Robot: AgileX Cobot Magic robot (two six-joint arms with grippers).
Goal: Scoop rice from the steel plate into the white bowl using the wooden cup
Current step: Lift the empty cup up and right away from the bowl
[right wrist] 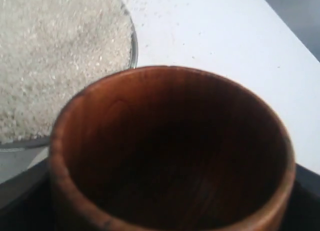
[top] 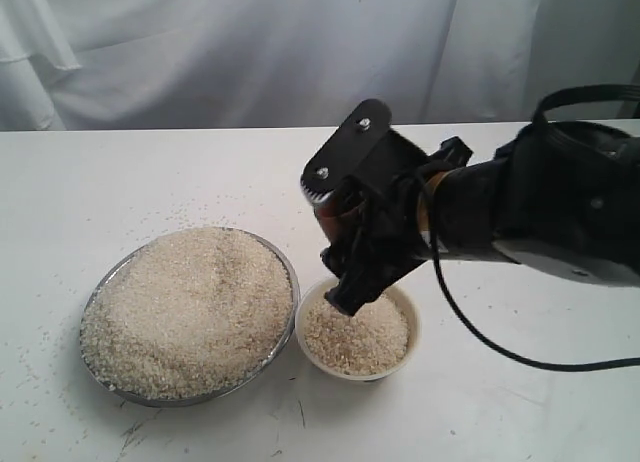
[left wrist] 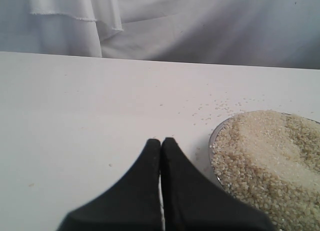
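The right fingers (top: 350, 280), spread wide, clamp the wooden cup (right wrist: 170, 151), its dark inside bare of grains, just above the white bowl (top: 412, 327) of rice (top: 355, 337) beside the heaped steel plate (left wrist: 212, 143), while the left fingers (left wrist: 145, 191) sit pressed together, holding nothing, over the tabletop (left wrist: 75, 116) near that plate.

A white table (top: 120, 172) spreads under and around the right gripper (top: 345, 222); beyond the gripper, at the table's far edge, a white curtain (top: 200, 52) hangs in soft folds under even, diffuse light
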